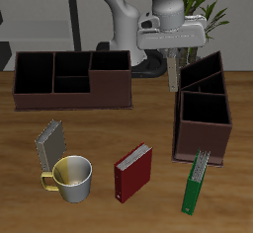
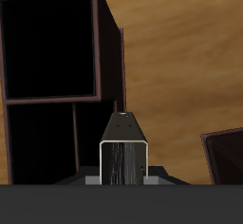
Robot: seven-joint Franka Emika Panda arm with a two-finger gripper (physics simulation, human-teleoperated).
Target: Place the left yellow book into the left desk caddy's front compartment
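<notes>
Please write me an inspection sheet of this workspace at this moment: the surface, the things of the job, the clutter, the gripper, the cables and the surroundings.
Surface: wooden table, no spills seen.
Job's things: the left yellow book hangs upright in the gripper, above the table and beside the rear part of the left desk caddy. The caddy's front square compartment looks empty.
Clutter: wide caddy; grey book beside a mug; red book; green book close to the left desk caddy's front.
Grippers: gripper shut on the yellow book; the wrist view shows its pale page edges.
Cables: nothing seen.
Surroundings: plant behind the robot.
</notes>
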